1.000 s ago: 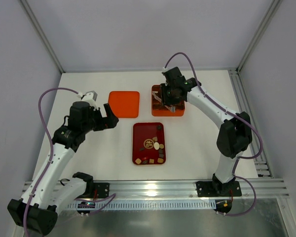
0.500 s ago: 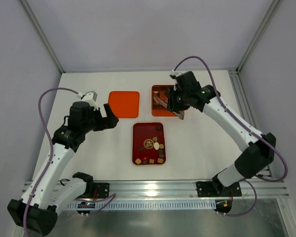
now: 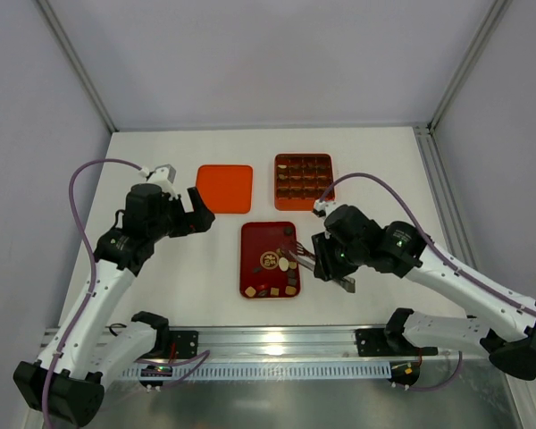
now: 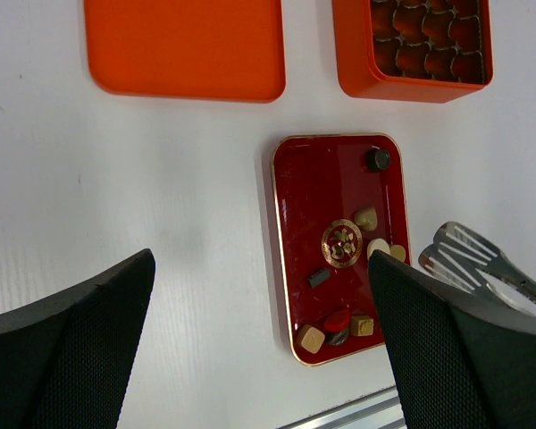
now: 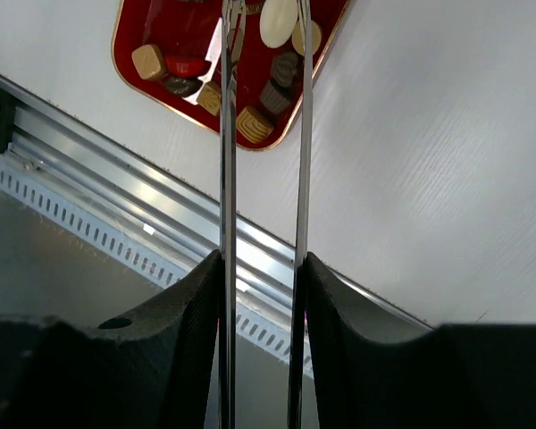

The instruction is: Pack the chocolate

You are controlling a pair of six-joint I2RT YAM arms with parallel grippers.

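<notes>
Dark red tray (image 3: 250,259) on the white worktop (image 3: 179,268), just ahead of the right jaws, carrying the chocolate (image 3: 281,265). Right jaws clamped on metal tongs (image 3: 302,258), tips over the tray's near edge. Left jaws spread wide and empty, beside an orange lid (image 3: 224,188); orange box (image 3: 304,176) farther off.

From the left wrist: tray (image 4: 299,206) and chocolate (image 4: 366,218) between the wide jaws, tongs (image 4: 460,255) by the right-hand one.

From the right wrist: tongs (image 5: 228,134) pinched between the jaws, chocolate (image 5: 278,20) at the tips.
</notes>
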